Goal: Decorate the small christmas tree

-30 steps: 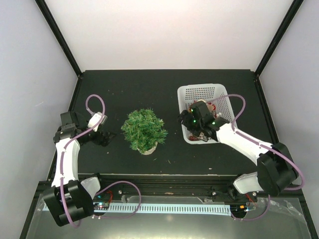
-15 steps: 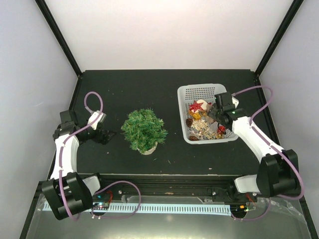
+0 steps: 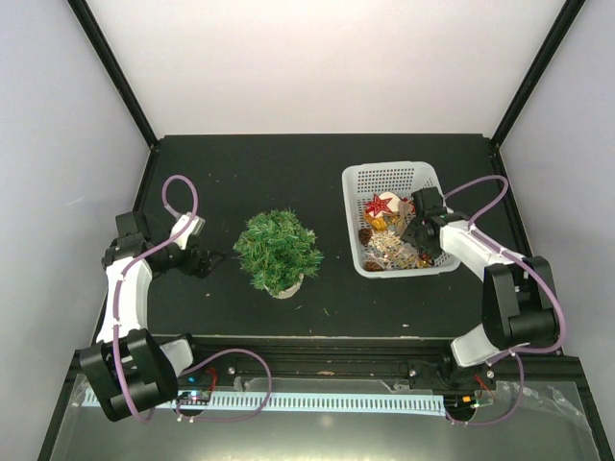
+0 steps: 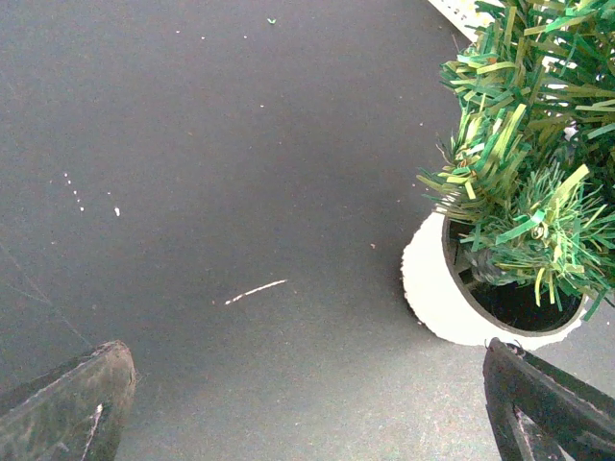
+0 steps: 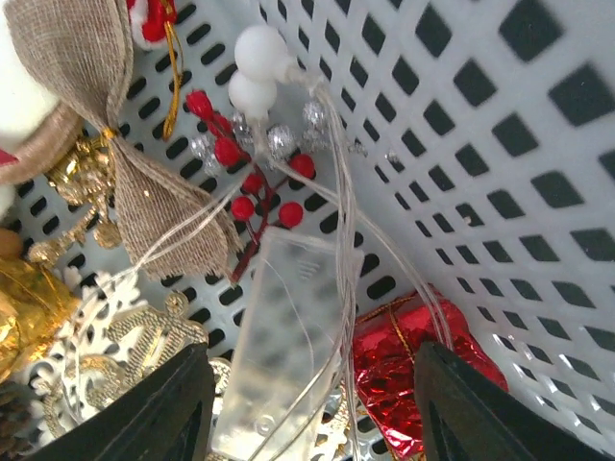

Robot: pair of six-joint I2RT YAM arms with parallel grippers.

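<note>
Standing upright on its pale round base (image 4: 432,303), the small christmas tree (image 3: 279,252) sits a little left of the middle of the worktop (image 3: 288,163); bare dark surface lies all around it, widest toward the far edge.

The left fingers (image 4: 67,408) are spread wide and grasp nothing; they sit well above the table at the tree's left side, with only bare worktop between them. The base is well away from both fingers.

The white basket (image 3: 389,178) stands well to the tree's right, close to the worktop's right edge.

The right fingers (image 5: 159,408) are down inside it by the right wall; they are parted, one on each side of a clear plastic box (image 5: 288,327) trailing thin wires, though touch cannot be told. A red berry sprig (image 5: 245,168), a burlap bow (image 5: 106,86) and a red foil parcel (image 5: 404,346) crowd the mesh around them, leaving little room.

Both wrist views cut the fingers to their tips; the left one crops the treetop. From above, the right arm hides part of the basket, and only a red star (image 3: 381,204) reads clearly.
</note>
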